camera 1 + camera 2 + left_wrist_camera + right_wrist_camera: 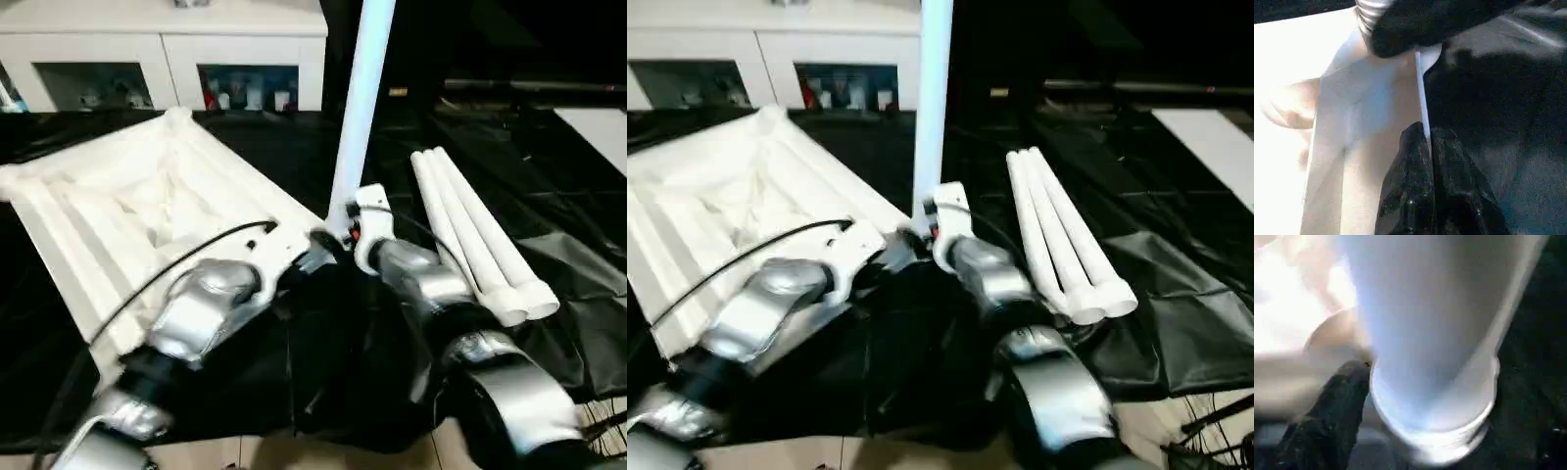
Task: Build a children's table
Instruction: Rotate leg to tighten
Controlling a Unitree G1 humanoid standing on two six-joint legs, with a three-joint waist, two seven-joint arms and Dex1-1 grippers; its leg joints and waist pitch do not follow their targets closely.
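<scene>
step: i'm seating first leg (361, 108) in top (127, 211) corner socket.
left fingers (1420, 181): clenched on top's edge.
right fingers (1327, 421): partly open.
next: fetch another leg.

Both silver forearms reach forward from the near edge and converge toward the middle of the scene. The left arm (201, 308) angles from near left to the right, a black cable looping over it. Left gripper (1428, 147): its two black fingers (1410, 171) pressed together. The right arm (460, 333) angles from near right to the left, its white wrist (367, 220) uppermost.
</scene>
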